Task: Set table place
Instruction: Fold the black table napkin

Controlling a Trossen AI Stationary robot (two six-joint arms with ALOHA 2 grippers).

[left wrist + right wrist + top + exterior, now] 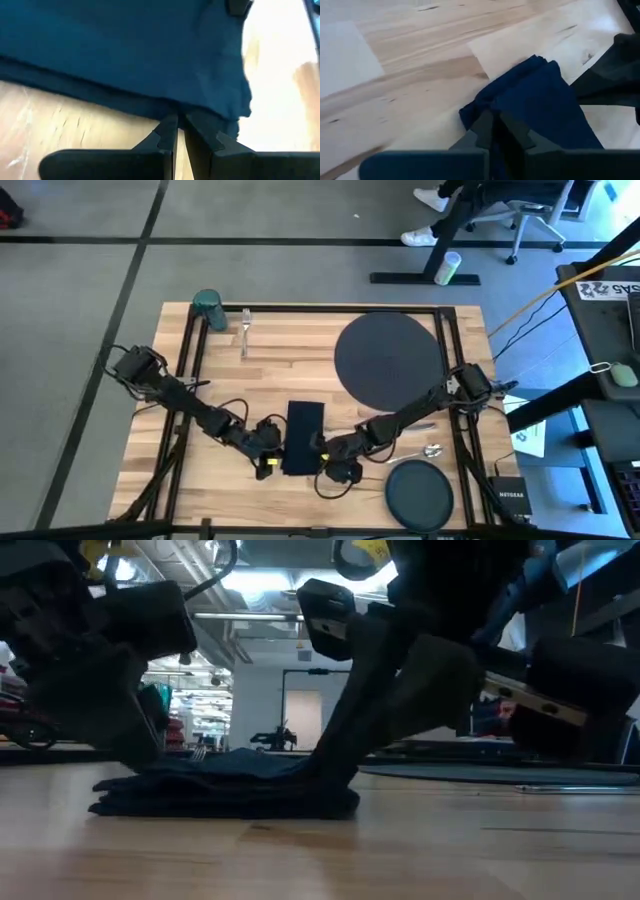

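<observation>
Presently we log both arms converged on the navy napkin [304, 437], which lies folded on the table [300, 370] at about 6 o'clock from the table's centre. The left gripper [268, 442] sits at the napkin's 9 o'clock edge; the left wrist view shows its fingers [167, 135] nearly together, pinching the cloth's hem. The right gripper [328, 448] is at the napkin's 3 o'clock edge, fingers likewise drawn together on a corner of the cloth in the right wrist view.

Progress, as we judge it: early. The large dark charger [388, 358] lies at 2 o'clock and bears nothing. The smaller dark plate [419, 495] rests apart at 5 o'clock near the table's edge, not on the charger. The fork [244, 332] lies at 10 o'clock, and the teal cup [208, 309] stands at the 10 o'clock corner, well apart from the charger. A silver utensil [428, 450] lies just beside the small plate; we take it for the spoon. Nothing is yet arranged round the charger, so the napkin, plate, cutlery and cup all appear left to place.

Not resolved: we cannot find the knife; the right arm may cover it. The low view is partly blocked by both grippers, showing the napkin's folded layers.
</observation>
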